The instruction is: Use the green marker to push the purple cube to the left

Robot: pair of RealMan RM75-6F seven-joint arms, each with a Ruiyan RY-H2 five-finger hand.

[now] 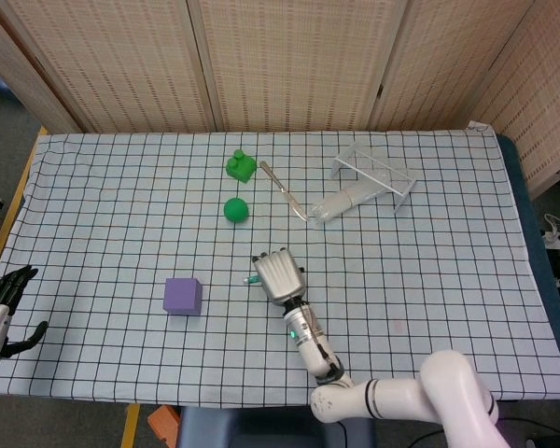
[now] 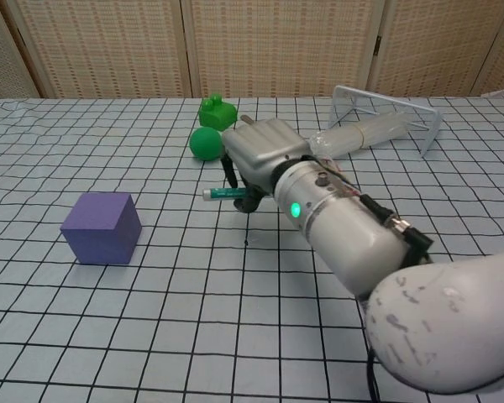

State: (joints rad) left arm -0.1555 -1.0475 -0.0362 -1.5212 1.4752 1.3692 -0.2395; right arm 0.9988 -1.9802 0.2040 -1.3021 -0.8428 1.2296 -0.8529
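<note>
1. At the far left edge of the head view, the left hand (image 1: 2, 303) hangs over the table's edge, dark fingers spread apart and holding nothing.
2. The purple cube (image 1: 183, 295) sits alone on the checked tablecloth (image 1: 121, 205), toward the left of the table's near half, with open cloth on every side of it; in the chest view the purple cube (image 2: 101, 227) stands square on the grid.
3. Well apart from the cube on its right, the right hand (image 1: 279, 274) hovers low over the cloth with its fingers curled around the green marker (image 1: 253, 279).
4. In the chest view the green marker (image 2: 221, 193) pokes out level from the right hand (image 2: 265, 151), its tip pointing left toward the cube across a stretch of bare cloth.
5. Behind the hand lie a green ball (image 1: 235, 209) and, farther back, a green block toy (image 1: 241, 166).
6. Right of these, a flat metal tool (image 1: 282, 191) lies slantwise, ending near a clear plastic bottle (image 1: 343, 202) on its side.
7. The bottle lies under a white wire rack (image 1: 375, 172) at the back right.
</note>
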